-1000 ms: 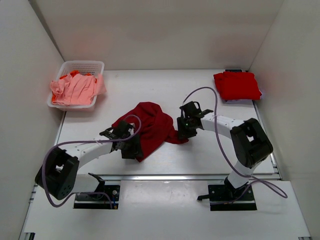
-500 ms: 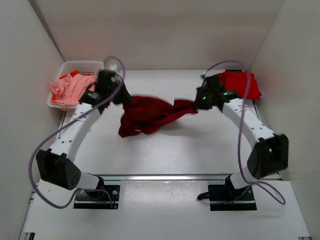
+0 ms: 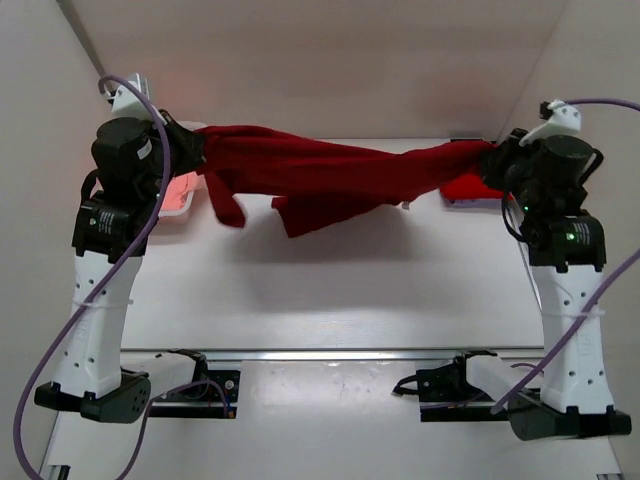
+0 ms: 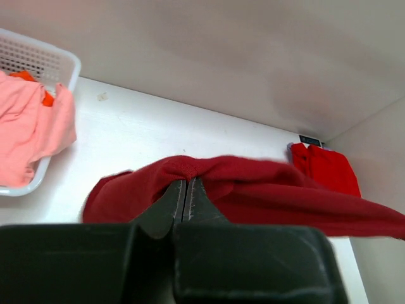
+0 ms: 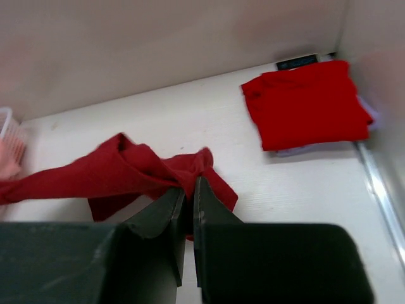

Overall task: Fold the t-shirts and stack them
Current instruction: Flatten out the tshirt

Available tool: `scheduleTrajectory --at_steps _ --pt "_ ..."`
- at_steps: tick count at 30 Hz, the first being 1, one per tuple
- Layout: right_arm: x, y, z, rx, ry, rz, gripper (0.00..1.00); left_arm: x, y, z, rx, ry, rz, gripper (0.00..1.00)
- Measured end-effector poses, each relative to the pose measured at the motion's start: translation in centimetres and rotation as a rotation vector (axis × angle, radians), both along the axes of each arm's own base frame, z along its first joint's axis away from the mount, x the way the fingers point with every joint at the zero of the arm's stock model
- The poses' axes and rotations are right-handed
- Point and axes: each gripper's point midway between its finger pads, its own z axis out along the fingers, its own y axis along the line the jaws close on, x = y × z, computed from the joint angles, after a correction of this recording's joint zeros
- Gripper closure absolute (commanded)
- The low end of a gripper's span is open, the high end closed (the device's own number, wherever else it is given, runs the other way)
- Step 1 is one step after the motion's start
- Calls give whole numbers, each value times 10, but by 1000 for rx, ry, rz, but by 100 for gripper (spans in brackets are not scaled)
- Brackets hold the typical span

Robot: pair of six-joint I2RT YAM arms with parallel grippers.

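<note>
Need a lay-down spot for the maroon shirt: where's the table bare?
Bare: table from the basket across to the folded red shirt, forward to the near rail. Crowded: both far corners, basket with pink shirts left, folded shirt right. The maroon shirt hangs above.

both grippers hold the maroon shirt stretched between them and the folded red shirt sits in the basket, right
The folded red shirt lies on the table, not in the basket; the right wrist view shows it. The left gripper and right gripper do hold the maroon shirt stretched between them.
</note>
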Motion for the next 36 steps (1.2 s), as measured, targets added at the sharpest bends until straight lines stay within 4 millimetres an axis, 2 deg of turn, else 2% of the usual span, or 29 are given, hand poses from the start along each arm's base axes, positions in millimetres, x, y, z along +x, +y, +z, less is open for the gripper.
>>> scheduleTrajectory --at_steps 3,6,8,10,13,16,19,22,23,25,27,28,29,30,31,32,33,34,36 --pt "-21 -25 11 -10 -37 -70 100 -10 1 3 13 -4 18 100" --pt "-46 -39 35 -25 -97 -116 100 -23 1 20 24 -37 26 100" --pt "-60 -38 61 -45 -164 -118 100 -31 4 36 27 -74 40 100" --pt "-76 -33 94 -67 -251 -110 100 -43 6 61 26 -139 51 100" --pt "-94 -33 121 -87 -326 -120 100 -58 10 83 12 -207 53 100" --pt "-106 -35 145 -107 -389 -132 100 -64 12 83 3 -228 48 100" --pt "-93 -32 161 -127 -405 -117 99 -56 10 58 5 -193 32 100" --pt "-45 -27 162 -143 -368 -77 100 -31 7 8 12 -93 35 100" --pt "-23 -24 156 -146 -342 -59 99 -21 6 -12 16 -48 36 100" --pt "33 -13 133 -158 -264 -12 100 0 4 -55 25 46 40 100" --pt "91 5 101 -179 -188 42 100 25 3 -98 39 143 56 100" --pt "135 18 67 -192 -119 77 100 42 5 -126 52 208 69 100" --pt "165 26 28 -211 -26 102 100 54 7 -145 58 252 87 100" --pt "194 34 1 -232 35 121 100 65 9 -159 61 284 105 100" --pt "226 41 -19 -252 52 129 93 80 13 -173 57 305 130 98" --pt "252 46 -40 -266 62 128 75 94 17 -187 54 328 155 76" --pt "271 49 -66 -277 90 125 69 106 22 -200 55 355 175 56" --pt "282 52 -96 -296 141 127 58 118 27 -215 50 387 194 54" --pt "293 54 -135 -322 209 123 34 136 35 -239 29 434 232 44"
